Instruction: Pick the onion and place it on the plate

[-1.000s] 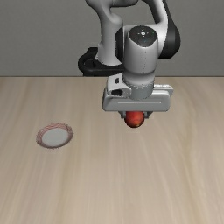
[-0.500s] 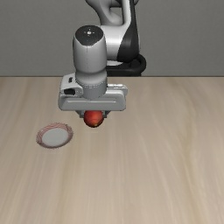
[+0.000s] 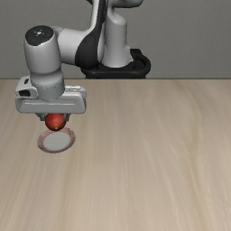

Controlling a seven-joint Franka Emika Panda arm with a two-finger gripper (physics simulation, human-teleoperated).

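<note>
Onion (image 3: 55, 121): round, smooth, reddish

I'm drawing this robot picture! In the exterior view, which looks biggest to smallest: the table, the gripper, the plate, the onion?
1. table
2. gripper
3. plate
4. onion; it is held up in the gripper, so it sits nearer the camera, yet it looks clearly smaller than the plate.

One raised camera faces the Franka arm (image 3: 108, 36) across the wooden table (image 3: 153, 153) — fairly near, looking down — grey wall (image 3: 203, 36) behind.
</note>
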